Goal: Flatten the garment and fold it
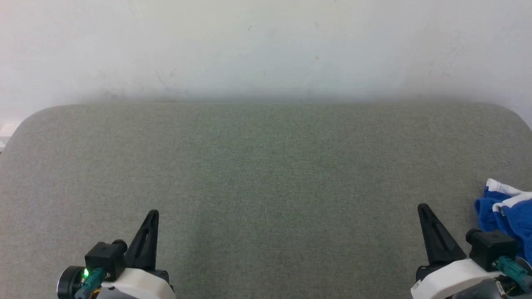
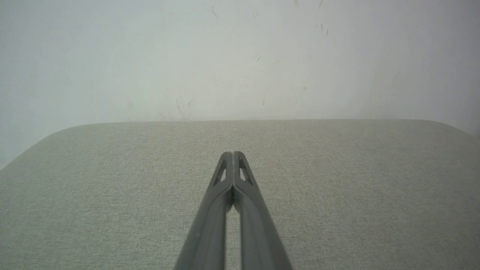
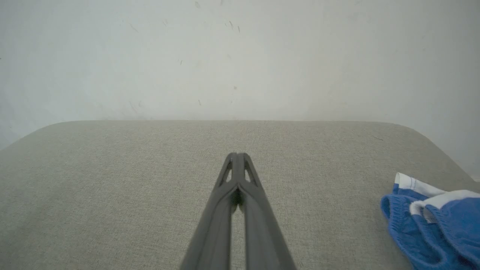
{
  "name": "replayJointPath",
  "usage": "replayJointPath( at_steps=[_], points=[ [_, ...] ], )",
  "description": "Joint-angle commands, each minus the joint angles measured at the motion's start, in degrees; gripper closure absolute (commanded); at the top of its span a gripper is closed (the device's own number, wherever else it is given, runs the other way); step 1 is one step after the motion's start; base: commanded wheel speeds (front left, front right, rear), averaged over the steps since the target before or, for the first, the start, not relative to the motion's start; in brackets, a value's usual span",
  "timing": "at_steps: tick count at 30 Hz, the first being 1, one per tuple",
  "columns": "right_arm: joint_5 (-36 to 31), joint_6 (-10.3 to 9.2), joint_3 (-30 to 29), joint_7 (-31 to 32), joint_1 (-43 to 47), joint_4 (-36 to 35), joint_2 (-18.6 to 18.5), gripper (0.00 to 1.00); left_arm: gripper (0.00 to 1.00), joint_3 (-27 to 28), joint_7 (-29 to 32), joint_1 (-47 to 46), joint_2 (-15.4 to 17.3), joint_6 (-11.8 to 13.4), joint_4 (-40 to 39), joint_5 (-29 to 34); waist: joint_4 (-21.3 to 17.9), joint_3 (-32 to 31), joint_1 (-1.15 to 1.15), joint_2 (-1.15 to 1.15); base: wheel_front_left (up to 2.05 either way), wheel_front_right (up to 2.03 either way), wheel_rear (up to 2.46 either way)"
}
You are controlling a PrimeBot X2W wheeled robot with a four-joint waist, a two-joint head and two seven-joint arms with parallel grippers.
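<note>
Garment crumpled, lying just right of closed right hand

From the head: looking forward and down across the grey worktop, with its rounded far corners and the pale wall up top. From each wrist: low and near the worktop, facing along the left gripper or right gripper toward that same far edge and wall. Shared by head and right wrist: blue shorts at the right edge.
</note>
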Motion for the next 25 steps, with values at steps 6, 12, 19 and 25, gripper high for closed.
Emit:
replayJointPath(
  at_steps=[6,12,19,25],
  points=[
    [-1.08,-0.01,0.07,0.21,-1.13,0.37,0.05,1.0,1.0,0.97,1.06,-0.35,-1.1,-0.01,-0.84,1.7,-0.02,0.04,0.0,0.0,0.0,0.0,0.0],
    [-1.57,-0.01,0.11,0.33,-1.49,0.5,0.06,1.0,1.0,1.43,1.76,-0.45,-1.78,-0.01,-1.25,2.61,-0.03,0.07,0.0,0.0,0.0,0.0,0.0],
    [-2.15,-0.02,0.15,0.47,-1.91,0.65,0.07,1.0,1.0,1.98,2.58,-0.56,-2.58,-0.01,-1.73,3.69,-0.04,0.11,0.0,0.0,0.0,0.0,0.0],
    [-2.55,-0.02,0.18,0.56,-2.21,0.76,0.08,1.0,1.0,2.37,3.16,-0.64,-3.15,-0.01,-2.07,4.46,-0.05,0.13,0.0,0.0,0.0,0.0,0.0]
  ],
)
